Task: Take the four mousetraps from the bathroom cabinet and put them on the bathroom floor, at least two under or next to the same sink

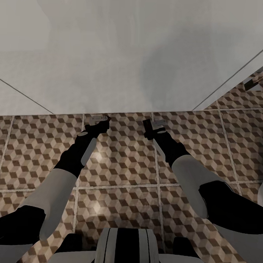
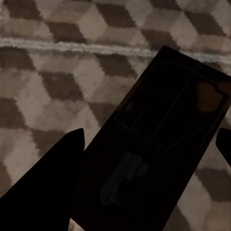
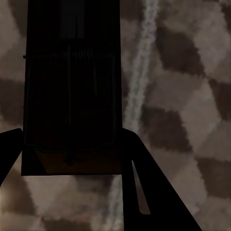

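Head view shows both arms reaching forward over the bathroom floor point(image 1: 118, 176), toward the foot of a pale wall point(image 1: 111, 51) in the upper half of the frame. The left gripper point(image 1: 98, 122) sits left of centre, the right gripper point(image 1: 151, 128) right of centre, each with something small and pale at its tip, too small to read there.

Wrist views add the detail. In the left wrist view a mousetrap point(image 2: 163, 139) lies between the dark fingers point(image 2: 48, 183), and the second mousetrap point(image 3: 72, 86) sits between the right fingers point(image 3: 154, 192) likewise; each gripper seems clamped on its board, though contact is too dark to confirm.

I judge these boards light, stiff and thin, best pinched by the long wooden edges, clear of the sprung wire.
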### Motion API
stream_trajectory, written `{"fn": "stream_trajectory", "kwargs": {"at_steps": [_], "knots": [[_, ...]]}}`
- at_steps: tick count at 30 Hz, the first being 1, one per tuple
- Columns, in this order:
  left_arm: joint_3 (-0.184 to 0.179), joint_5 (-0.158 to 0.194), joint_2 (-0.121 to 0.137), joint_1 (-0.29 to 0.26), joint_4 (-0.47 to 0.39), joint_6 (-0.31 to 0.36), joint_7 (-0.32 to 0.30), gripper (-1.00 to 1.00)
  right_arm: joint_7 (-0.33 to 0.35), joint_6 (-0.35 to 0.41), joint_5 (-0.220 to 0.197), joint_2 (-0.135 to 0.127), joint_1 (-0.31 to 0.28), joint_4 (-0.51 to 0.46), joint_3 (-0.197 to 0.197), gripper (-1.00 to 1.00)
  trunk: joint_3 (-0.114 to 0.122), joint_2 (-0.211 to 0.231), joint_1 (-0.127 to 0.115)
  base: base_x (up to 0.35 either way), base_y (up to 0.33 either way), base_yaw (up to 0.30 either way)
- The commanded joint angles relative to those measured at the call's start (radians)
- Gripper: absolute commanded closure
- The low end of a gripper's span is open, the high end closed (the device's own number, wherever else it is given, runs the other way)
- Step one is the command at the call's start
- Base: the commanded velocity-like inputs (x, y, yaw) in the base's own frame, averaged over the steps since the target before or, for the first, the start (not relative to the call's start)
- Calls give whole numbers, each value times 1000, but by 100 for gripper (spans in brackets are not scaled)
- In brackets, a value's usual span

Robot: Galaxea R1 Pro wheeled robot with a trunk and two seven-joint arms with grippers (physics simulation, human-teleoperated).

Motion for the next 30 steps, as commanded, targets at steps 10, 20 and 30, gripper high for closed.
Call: {"fn": "stream_trajectory", "kwargs": {"at_steps": [10,20,30], "knots": [[-3,10,1,0,-3,4,9,100,-4,15,5,0,-1,-1,4,100,0,0,0,0,0,0],[-3,10,1,2,-54,4,9,100,-6,60,6,0,-4,-4,3,100,0,0,0,0,0,0],[-3,10,2,10,-62,4,9,100,-7,61,6,-1,-6,4,3,100,0,0,0,0,0,0]]}}
